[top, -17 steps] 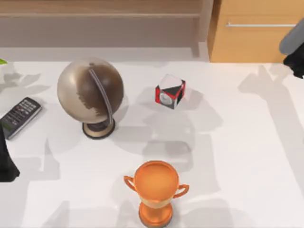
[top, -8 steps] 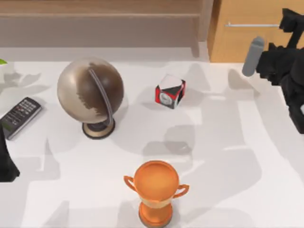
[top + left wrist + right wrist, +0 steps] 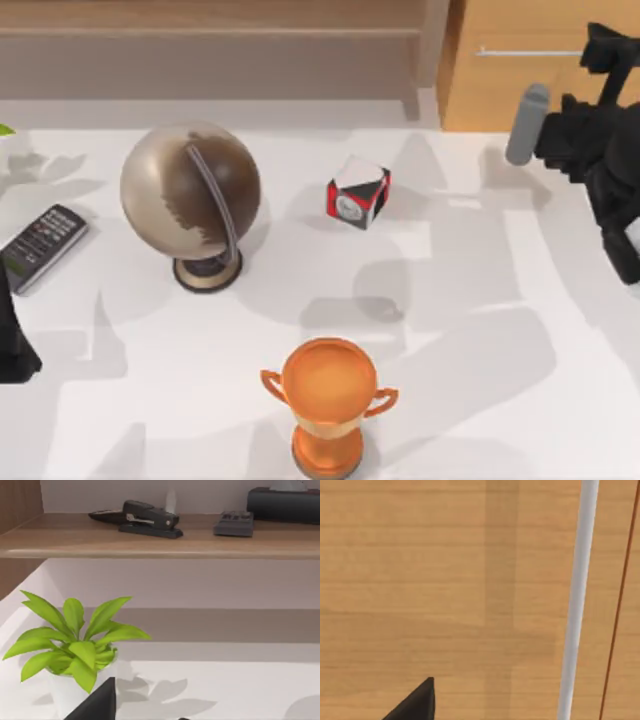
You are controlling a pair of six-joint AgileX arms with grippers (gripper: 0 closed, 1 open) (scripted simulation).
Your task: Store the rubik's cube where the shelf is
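The rubik's cube is out of view. The shelf (image 3: 210, 32) is a long light-wood board along the back with a wooden upright at its right end and a grey-beige recess below. The left wrist view faces the shelf (image 3: 160, 542) too. My right gripper (image 3: 603, 48) is raised at the back right in front of the drawer front (image 3: 520, 90), far from the shelf. One dark fingertip (image 3: 415, 705) shows before the drawer's wood. My left arm (image 3: 12, 345) stays parked at the table's left edge.
A red, white and black cube with a round emblem (image 3: 358, 192) sits mid-table. A globe (image 3: 192, 195) stands to its left, a remote (image 3: 40, 245) at far left, an orange trophy (image 3: 328, 405) at the front. A stapler (image 3: 147, 519) lies on the shelf above a potted plant (image 3: 75, 650).
My right arm has swung in from the right edge and now hangs in front of the drawer front. The things on the table and the left arm have not moved.
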